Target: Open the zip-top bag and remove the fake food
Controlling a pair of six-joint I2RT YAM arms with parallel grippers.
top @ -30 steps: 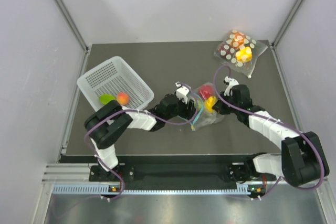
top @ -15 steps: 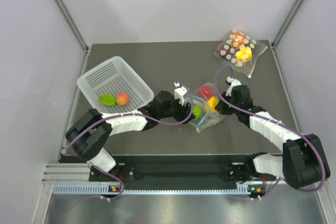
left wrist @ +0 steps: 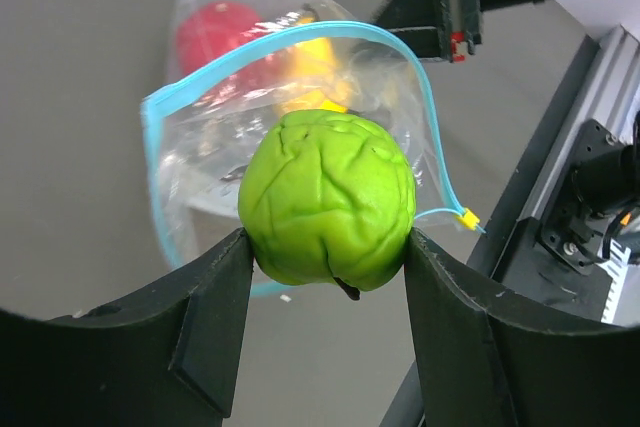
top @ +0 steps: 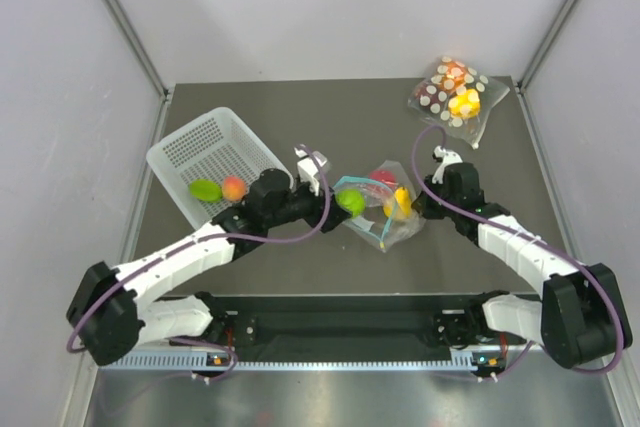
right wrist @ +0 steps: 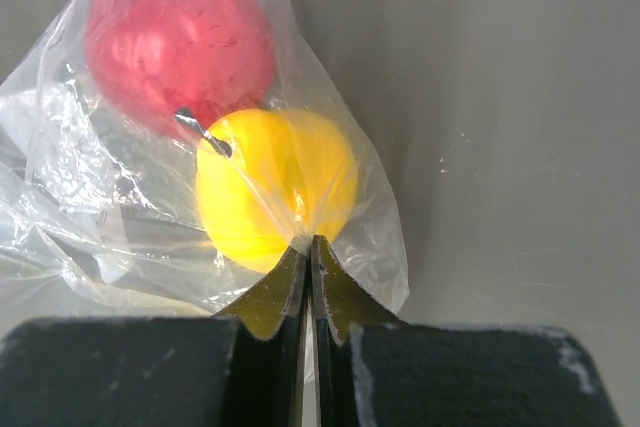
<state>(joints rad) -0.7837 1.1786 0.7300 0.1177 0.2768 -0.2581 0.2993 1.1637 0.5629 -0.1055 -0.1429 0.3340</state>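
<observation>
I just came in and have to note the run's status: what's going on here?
The left gripper holds a green fake fruit at the open mouth of the zip-top bag. The right gripper is shut on the bag's plastic at the opposite end, holding it. A red fruit and a yellow fruit lie inside the bag. A green piece and a peach-orange one lie in the white basket.

Right wrist: zip-top bag [right wrist: 60, 207] cut off left; left wrist: green fruit [left wrist: 328, 197] hides bag middle.
</observation>
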